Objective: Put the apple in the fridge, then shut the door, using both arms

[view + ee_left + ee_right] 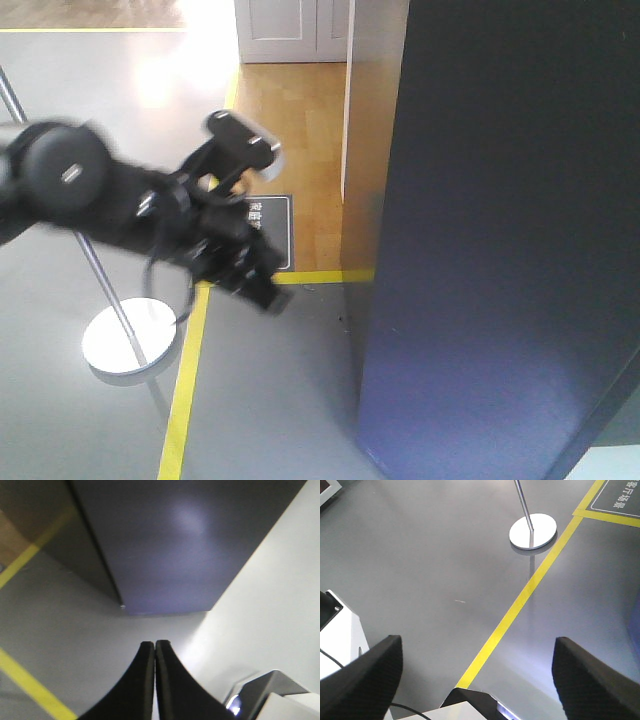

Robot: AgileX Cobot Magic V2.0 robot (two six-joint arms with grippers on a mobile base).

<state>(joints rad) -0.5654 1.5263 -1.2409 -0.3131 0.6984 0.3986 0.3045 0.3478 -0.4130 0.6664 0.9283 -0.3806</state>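
Fridge (500, 240): tall dark grey cabinet filling the right of the front view, only grey outer faces showing, no white interior visible. In the left wrist view its lower corner sits on the grey floor (280, 400). Can't tell door panel from cabinet side. Apple not visible in any view.

Floor: glossy grey, with yellow tape line (185, 380) running up the front view and turning right toward the fridge base; wood flooring (295, 130) beyond it. White panelled doors (290, 30) at top.

One black arm (120, 200) reaches in from the left of the front view, motion-blurred, grey camera module (245, 138) on top, end effector at its lower tip; can't tell which arm this is, or how far open from this view.

Left end effector (155, 650): fingers (142, 680) pressed together, nothing between them, pointing at the fridge's bottom corner.

Right end effector (475, 665): fingers (365, 675) spread wide, holding nothing, over bare floor and the yellow line.

Thin metal pole on a round white base (128, 338) stands left of the yellow line.

Dark floor sign (270, 225) with white border behind the arm; white characters on it, too blurred to read. Same sign at the top right of the right wrist view, Chinese characters partly cut off, "厅场景" legible.
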